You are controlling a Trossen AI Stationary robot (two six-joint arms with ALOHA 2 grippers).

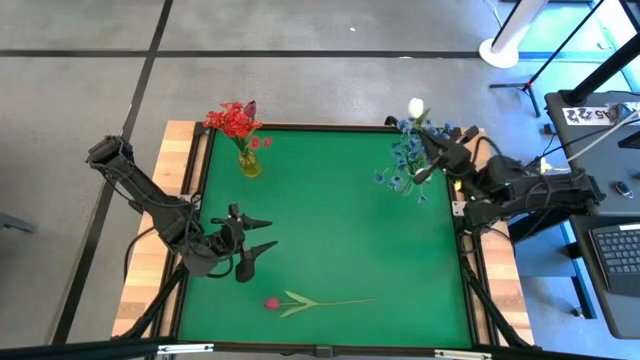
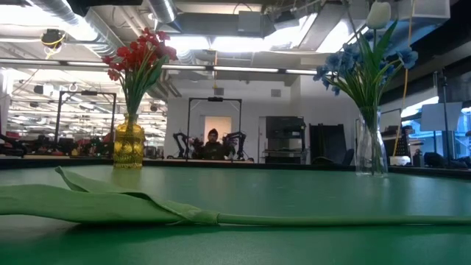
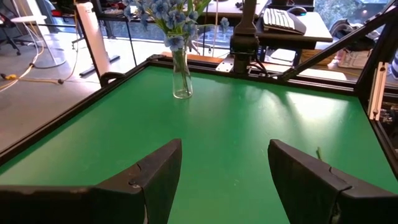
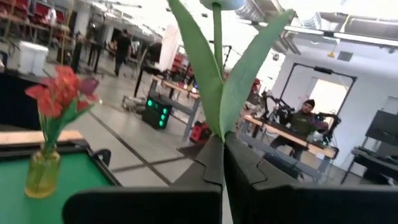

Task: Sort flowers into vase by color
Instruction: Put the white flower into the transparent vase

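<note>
Right pincer (image 1: 432, 160) is pinching the white tulip (image 1: 416, 107) stem over the blue-flower vase (image 2: 371, 151), so lowering it in looks next, while left pincer (image 1: 258, 235) waits spread near the pink bud stem (image 1: 315, 300) lying on the bench (image 1: 340, 230).

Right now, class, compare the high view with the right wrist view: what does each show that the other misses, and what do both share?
Only the high view shows the left claw open over the green table, the red-budded stem lying flat near the front edge, and the blue flowers by the right claw.

Only the right wrist view shows that claw shut on the white tulip's stem, plus people in the room behind.

Both show the red flowers in the yellow vase.
</note>
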